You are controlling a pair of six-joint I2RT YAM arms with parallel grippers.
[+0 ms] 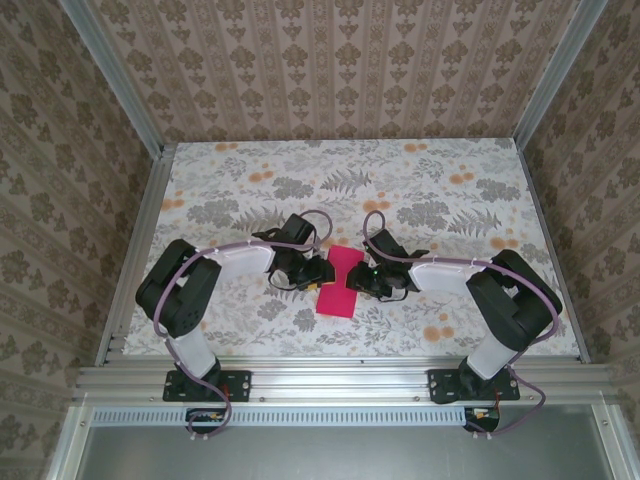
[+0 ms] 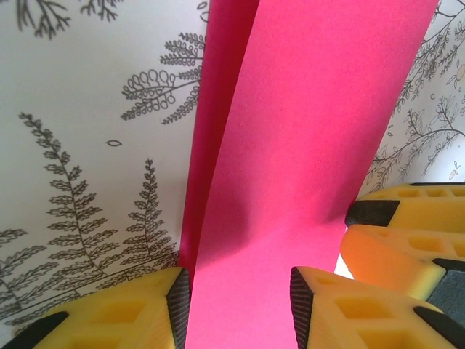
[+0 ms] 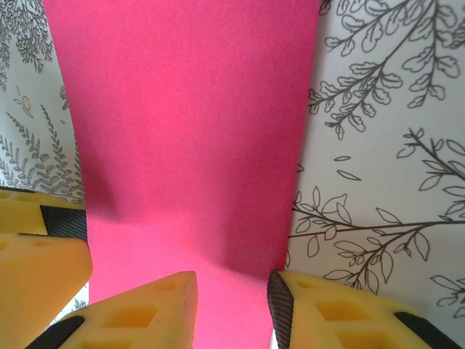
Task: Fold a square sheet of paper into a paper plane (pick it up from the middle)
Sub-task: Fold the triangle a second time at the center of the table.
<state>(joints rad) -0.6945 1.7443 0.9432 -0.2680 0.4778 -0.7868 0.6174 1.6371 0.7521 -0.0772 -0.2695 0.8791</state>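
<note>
The square sheet of paper [image 1: 338, 295] is magenta-pink and lies on the flowered tablecloth between the two arms, narrowed at its waist. In the left wrist view the paper [image 2: 305, 145] shows a raised upper layer over a darker strip on its left. My left gripper [image 1: 322, 270] is at its left side, open, with its jaws apart over the paper [image 2: 240, 305]. My right gripper [image 1: 362, 278] is at the right side, open too [image 3: 232, 305], one pad [image 3: 280, 302] at the paper's [image 3: 189, 131] right edge. The two grippers nearly face each other. The paper plane is out of view.
The table is fenced by aluminium rails [image 1: 135, 255] and patterned walls on three sides. The right gripper's yellow fingers [image 2: 407, 233] show at the left wrist view's right edge. The left gripper's fingers [image 3: 36, 254] show at the right wrist view's left edge.
</note>
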